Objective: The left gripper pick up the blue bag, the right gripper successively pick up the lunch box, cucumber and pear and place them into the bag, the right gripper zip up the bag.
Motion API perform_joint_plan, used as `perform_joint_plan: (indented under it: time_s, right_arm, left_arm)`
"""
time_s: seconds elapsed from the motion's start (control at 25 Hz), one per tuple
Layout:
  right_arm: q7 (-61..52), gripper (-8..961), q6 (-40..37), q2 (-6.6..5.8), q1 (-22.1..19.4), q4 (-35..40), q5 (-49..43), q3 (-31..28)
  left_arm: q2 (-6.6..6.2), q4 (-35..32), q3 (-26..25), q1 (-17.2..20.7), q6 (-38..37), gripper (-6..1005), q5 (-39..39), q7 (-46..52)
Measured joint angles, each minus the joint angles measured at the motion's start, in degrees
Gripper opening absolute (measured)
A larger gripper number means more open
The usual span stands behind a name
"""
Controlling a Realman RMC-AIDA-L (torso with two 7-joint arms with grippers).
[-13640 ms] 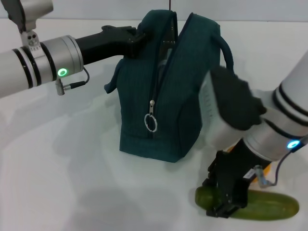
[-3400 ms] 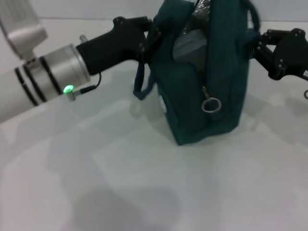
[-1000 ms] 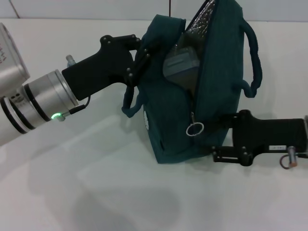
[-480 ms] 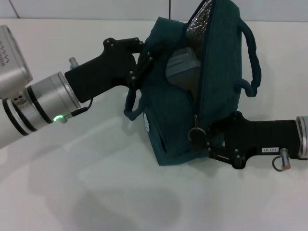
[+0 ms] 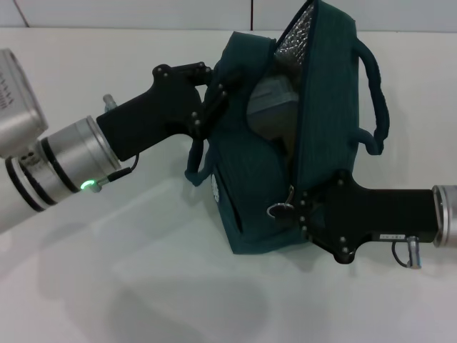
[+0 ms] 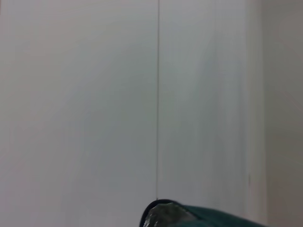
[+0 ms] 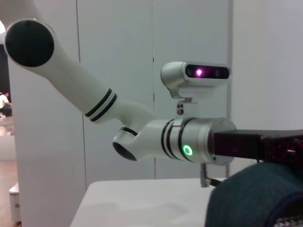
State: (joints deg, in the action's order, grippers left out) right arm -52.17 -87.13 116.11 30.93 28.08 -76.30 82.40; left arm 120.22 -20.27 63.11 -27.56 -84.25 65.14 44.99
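Note:
The blue bag (image 5: 250, 186) stands tilted in the middle of the white table, its top open and its silver lining showing. My left gripper (image 5: 214, 93) is shut on the bag's upper left edge, by a handle, and holds it up. My right gripper (image 5: 291, 209) reaches in from the right, low on the bag's front, shut on the zipper pull (image 5: 277, 211). The lunch box (image 5: 275, 107) shows inside the open top. The cucumber and pear are hidden. The bag's top edge shows in the left wrist view (image 6: 189, 216). The bag also shows in the right wrist view (image 7: 255, 198).
The white table (image 5: 143, 286) spreads in front of and to the left of the bag. A pale wall stands behind. The right wrist view shows my left arm's silver wrist (image 7: 189, 142) and my left wrist camera (image 7: 196, 75).
My right gripper has moved left along the bag's front to the zipper pull and closed on it; the ring has shifted left and down. The left gripper still holds the bag.

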Motion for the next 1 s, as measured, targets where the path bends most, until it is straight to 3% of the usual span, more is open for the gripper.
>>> perform_joint_plan:
  time_s: [0.16, 0.36, 0.52, 0.8, 1.0]
  right_arm:
    - [0.7, 13, 0.2, 0.07, 0.1, 0.1, 0.0, 0.1]
    - [1.7, 14, 0.0, -0.01, 0.3, 0.1, 0.0, 0.2]
    - [3.3, 14, -0.4, -0.02, 1.0, 0.1, 0.1, 0.2]
    - [4.0, 12, -0.8, -0.28, 1.9, 0.4, -0.1, 0.2]
    - [4.5, 12, -1.1, -0.42, 1.9, 0.6, -0.2, 0.1]
  left_arm:
    - [0.01, 0.9, -0.1, 0.5, -2.6, 155, -0.4, -1.0]
    - [-0.23, 4.1, -0.2, 0.7, -7.3, 252, -7.2, 1.0]
    - [-0.36, 4.2, -0.4, 0.5, -6.2, 330, -7.5, 4.3]
    - [-0.76, 3.5, -0.4, 0.0, -1.1, 608, -6.5, 9.6]
    - [-0.75, 2.4, -0.7, 1.2, -3.7, 833, -7.4, 9.4]
